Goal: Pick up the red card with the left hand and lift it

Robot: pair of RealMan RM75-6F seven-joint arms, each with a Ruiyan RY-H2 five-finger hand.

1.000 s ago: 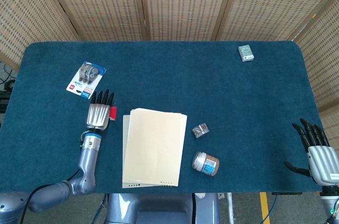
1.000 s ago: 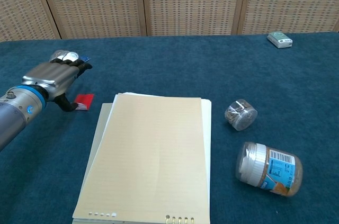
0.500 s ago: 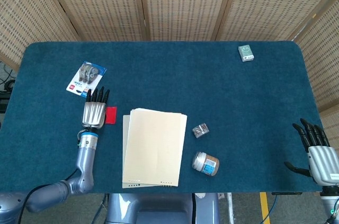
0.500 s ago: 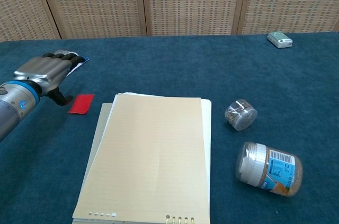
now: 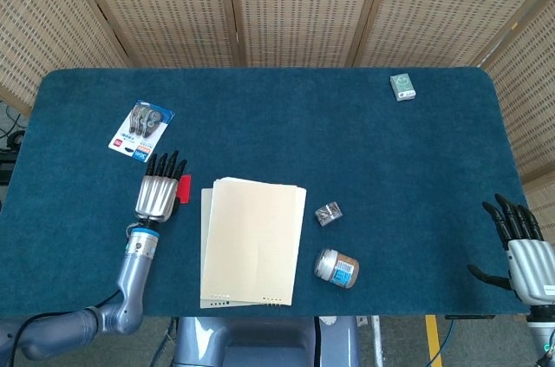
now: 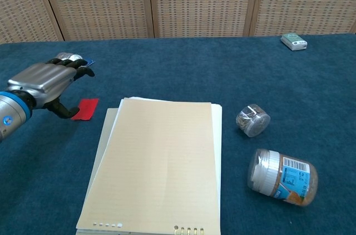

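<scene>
Red card: flat on table, beside notepad. L hand: above card, fingers spread, nothing held. R hand: spread, idle.

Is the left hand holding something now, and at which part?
Nothing is held. The left hand hovers beside the red card, which lies flat on the table.

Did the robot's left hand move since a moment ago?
Yes. The left hand moved back, toward the robot, and now covers part of the red card.
</scene>
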